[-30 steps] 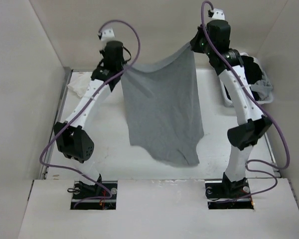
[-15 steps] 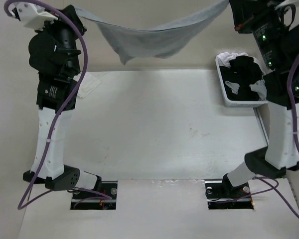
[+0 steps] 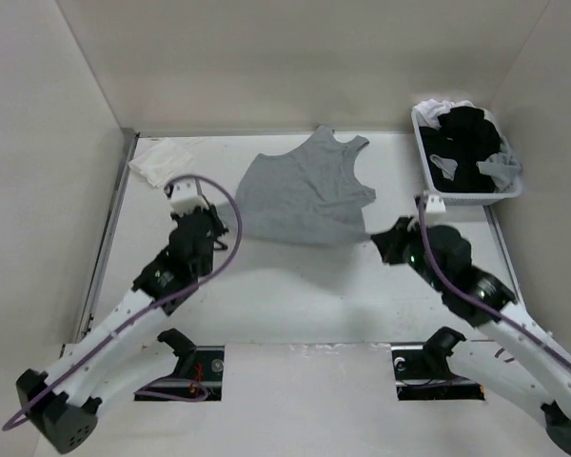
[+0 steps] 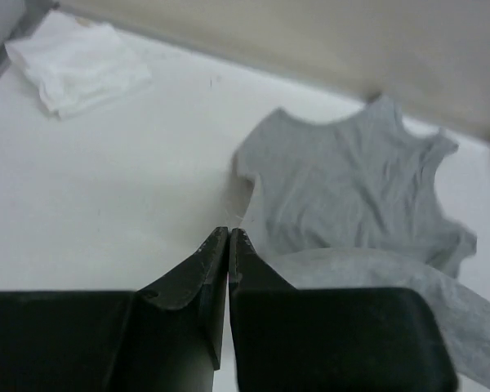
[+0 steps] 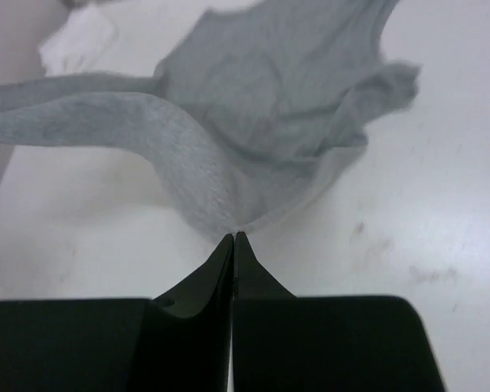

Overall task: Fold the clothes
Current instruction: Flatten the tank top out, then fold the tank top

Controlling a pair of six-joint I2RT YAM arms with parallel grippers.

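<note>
The clothes, a light grey shirt (image 3: 305,195), lie with the neckline toward the far wall, the far part flat on the white table (image 3: 295,286). The near hem is raised and stretched between both grippers. My left gripper (image 3: 228,233) is shut at the hem's left corner; in the left wrist view its tips (image 4: 229,232) meet where the grey band (image 4: 376,273) starts. My right gripper (image 3: 379,243) is shut on the right corner; in the right wrist view the fabric (image 5: 269,90) bunches into its closed tips (image 5: 234,237).
A white basket (image 3: 471,197) with black and white garments (image 3: 462,133) stands at the far right. A small white cloth (image 3: 157,162) lies at the far left corner, also in the left wrist view (image 4: 73,61). Walls enclose the table on three sides.
Both arms have come down from high in the air toward the near side. The shirt, which hung stretched between them, now lies on the table with its near hem still held up.
</note>
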